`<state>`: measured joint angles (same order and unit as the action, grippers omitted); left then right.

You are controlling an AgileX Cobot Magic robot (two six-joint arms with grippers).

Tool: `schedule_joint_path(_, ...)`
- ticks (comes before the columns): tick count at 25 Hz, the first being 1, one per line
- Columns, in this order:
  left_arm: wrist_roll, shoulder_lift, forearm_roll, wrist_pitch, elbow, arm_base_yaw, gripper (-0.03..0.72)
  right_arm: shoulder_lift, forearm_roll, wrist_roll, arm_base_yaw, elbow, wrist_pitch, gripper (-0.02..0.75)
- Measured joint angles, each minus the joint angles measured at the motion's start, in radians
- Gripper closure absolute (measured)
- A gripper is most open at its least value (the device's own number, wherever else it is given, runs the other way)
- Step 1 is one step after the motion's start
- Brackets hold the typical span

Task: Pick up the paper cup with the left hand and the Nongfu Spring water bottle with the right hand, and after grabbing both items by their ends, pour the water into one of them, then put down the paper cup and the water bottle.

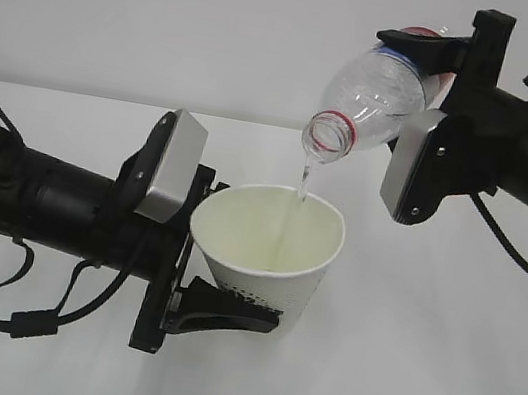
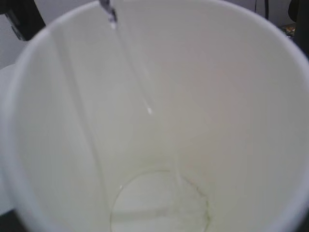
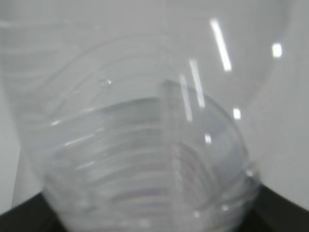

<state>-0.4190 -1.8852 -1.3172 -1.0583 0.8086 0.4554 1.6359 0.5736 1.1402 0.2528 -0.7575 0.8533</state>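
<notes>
Water (image 1: pixel 300 185): thin stream falling from bottle mouth into cup | Paper cup (image 1: pixel 270 249): tilted, raised off white worktop (image 1: pixel 415 385), base held in left hand (image 1: pixel 215 311) fingers | Nongfu Spring water bottle (image 1: pixel 372 99): tipped mouth-down above cup rim, base clamped by right hand (image 1: pixel 437 69) fingers.
</notes>
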Motion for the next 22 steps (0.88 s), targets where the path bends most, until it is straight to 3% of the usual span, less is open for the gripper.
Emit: schedule_joint_path(22,0.000,0.000,-0.002,0.002,0.000,0.000,0.163,0.000,-0.004,0.000,0.000,0.000,0.000,0.256)
